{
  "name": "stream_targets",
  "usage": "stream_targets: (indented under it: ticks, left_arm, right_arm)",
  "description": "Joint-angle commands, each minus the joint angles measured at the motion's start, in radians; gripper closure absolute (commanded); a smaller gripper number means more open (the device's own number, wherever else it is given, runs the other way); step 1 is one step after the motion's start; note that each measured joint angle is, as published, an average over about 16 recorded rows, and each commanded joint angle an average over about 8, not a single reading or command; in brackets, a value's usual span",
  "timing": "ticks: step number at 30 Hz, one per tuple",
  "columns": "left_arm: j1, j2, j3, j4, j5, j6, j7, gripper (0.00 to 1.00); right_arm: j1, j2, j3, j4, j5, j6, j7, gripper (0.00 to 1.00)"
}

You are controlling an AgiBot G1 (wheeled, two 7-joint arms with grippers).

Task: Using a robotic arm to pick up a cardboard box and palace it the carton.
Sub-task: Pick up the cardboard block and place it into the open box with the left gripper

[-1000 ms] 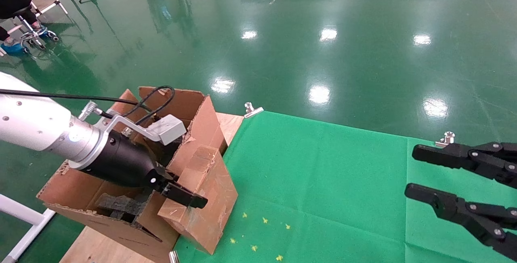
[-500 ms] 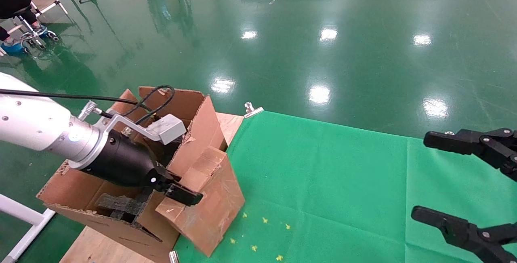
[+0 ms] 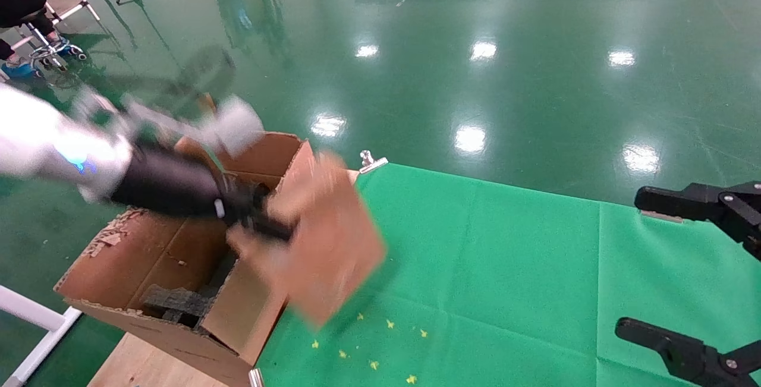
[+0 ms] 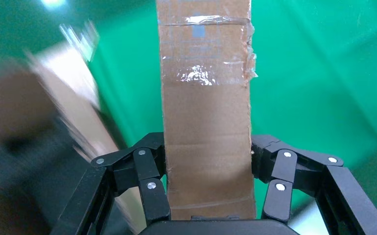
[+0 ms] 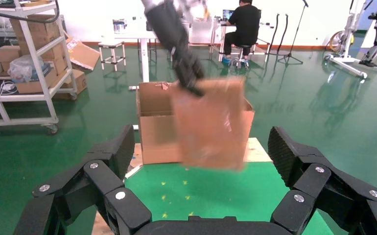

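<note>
Cardboard box (image 3: 330, 238): small, closed, reddish-brown, scuffed, w/ clear tape strips across one face (image 4: 205, 73); I see it lifted off the green cloth (image 3: 505, 268), tilted, just beside the carton (image 3: 178, 268) on its right-hand side, overlapping that near flap. Left gripper (image 3: 261, 226) of the robotic arm (image 3: 71, 152) is clamped on the box's edge, fingers (image 4: 150, 183) pressed to both faces. Carton: big brown corrugated, ragged torn rims, flaps up, black foam (image 3: 175, 301) inside. Right gripper (image 3: 684, 268) hangs well apart from the carton, over the cloth, fingers spread wide, holding nothing.
</note>
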Motion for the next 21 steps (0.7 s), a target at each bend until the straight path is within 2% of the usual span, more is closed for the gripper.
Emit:
stream_targets:
  ticks: [1,6,12,21]
  left_arm:
    - [-0.044,-0.016,-0.035,0.000,-0.021,-0.016,0.030,1.00]
    - [-0.143,-0.055,-0.081,0.022,0.013,-0.010,0.063,1.00]
    - [-0.225,-0.114,-0.082,0.065,0.136,0.035,0.083,1.00]
    - [-0.207,-0.196,-0.027,0.192,0.237,0.051,0.147,1.00]
  right_arm:
    - [0.000,0.000,0.000,0.000,0.000,0.000,0.000,0.00]
    - [0.000,0.000,0.000,0.000,0.000,0.000,0.000,0.00]
    - [0.000,0.000,0.000,0.000,0.000,0.000,0.000,0.00]
    - [0.000,0.000,0.000,0.000,0.000,0.000,0.000,0.00]
